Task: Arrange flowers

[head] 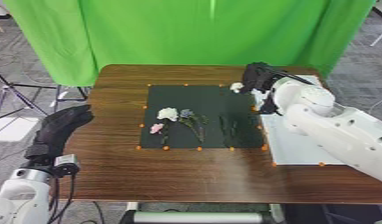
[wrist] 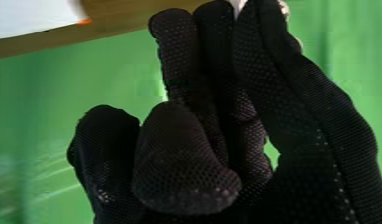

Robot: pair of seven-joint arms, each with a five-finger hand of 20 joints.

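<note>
Head view adds the left hand (head: pixel 61 124), fingers extended; the right hand (head: pixel 257 77) pinches a white flower (head: pixel 236 87).

Head view: above, well back, facing forward and down
Right wrist view: close along right hand (head: pixel 258 78), facing curtain (head: pixel 201 45)
Shared: hand, curtain, far-right table (head: pixel 170 175), sheet (head: pixel 298 147)

Left fingers (head: pixel 59 126) relaxed; right arm (head: pixel 334 125) extended, right fingers (head: pixel 256 77) pinching

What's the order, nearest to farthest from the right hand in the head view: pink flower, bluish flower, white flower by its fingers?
From the right hand:
1. White flower, at its fingers
2. Bluish flower, mid-mat
3. Pink flower, mat's left side
</note>
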